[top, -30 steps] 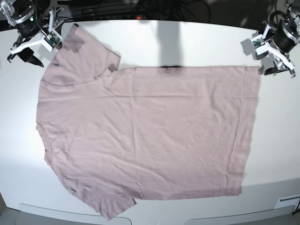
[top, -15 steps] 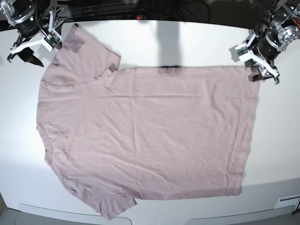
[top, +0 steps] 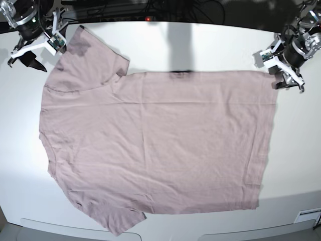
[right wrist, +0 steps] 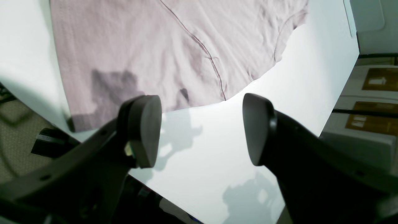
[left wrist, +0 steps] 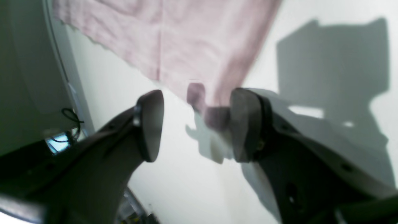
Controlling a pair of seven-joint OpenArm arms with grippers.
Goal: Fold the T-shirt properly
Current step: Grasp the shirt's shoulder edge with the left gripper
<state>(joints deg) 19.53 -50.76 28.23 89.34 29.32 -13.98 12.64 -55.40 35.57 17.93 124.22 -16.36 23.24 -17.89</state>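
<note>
A: How far along is the folding?

B: Barely begun, by my reading. The T-shirt (top: 155, 145) lies spread flat across the white table (top: 200, 45), collar end to the left, hem to the right, one sleeve at the far left and the other at the near edge. I see no fold in it anywhere, only light wrinkles.

A: And the arms?

B: The left gripper (top: 288, 80) sits at the far right corner of the hem. In its wrist view the jaws stand apart, and the corner of the cloth reaches in between them, close against one pad; nothing is pinched yet. The right gripper (top: 25, 56) hangs off the far left, just beside the far sleeve, over bare table. Its jaws are spread wide too, with nothing in them.

A: So what remains?

B: Everything, I'd say: taking hold of the corners, bringing the sleeves and sides in, then doubling the body over.

A: Any label or print to read?

B: None on the shirt; it is plain. Past the table edge in the right wrist view stand brown boxes (right wrist: 377, 81) with pale stickers, too small and blurred to read.
</note>
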